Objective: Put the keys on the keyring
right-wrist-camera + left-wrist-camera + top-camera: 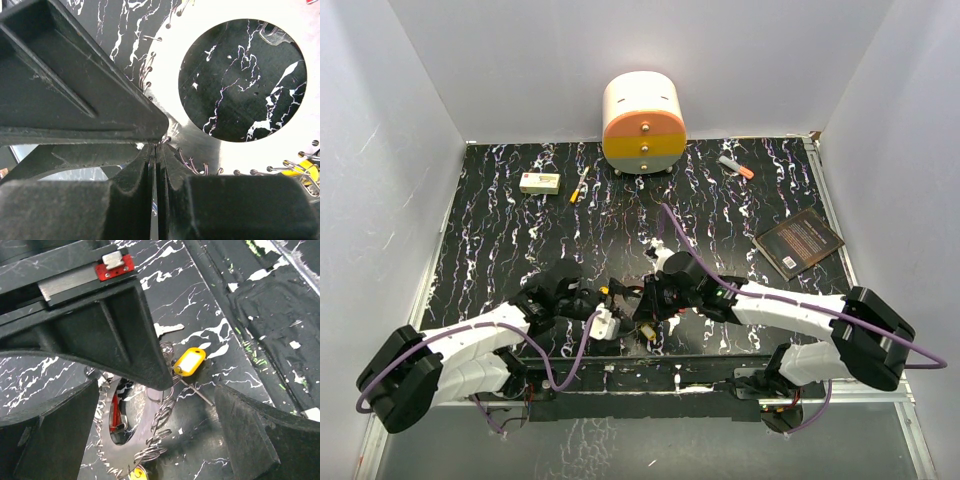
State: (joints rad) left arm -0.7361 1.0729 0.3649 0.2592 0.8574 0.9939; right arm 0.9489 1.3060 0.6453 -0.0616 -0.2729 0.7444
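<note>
Clamps jagged rim of flat grey-silver metal keyring (200, 150) in tightly closed right gripper (155, 150).
Holds left gripper (155, 415) wide open above; open black marbled bench (200, 285) beside small yellow-headed key (190, 361).

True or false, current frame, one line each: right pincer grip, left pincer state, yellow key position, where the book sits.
1. The right pincer is shut on the rim of the keyring. True.
2. The left pincer is shut. False: it is open, its fingers wide apart and holding nothing.
3. A yellow-headed key hangs from the keyring. True.
4. The book lies on the left side of the table. False: it lies on the right side, beyond the right arm.
</note>
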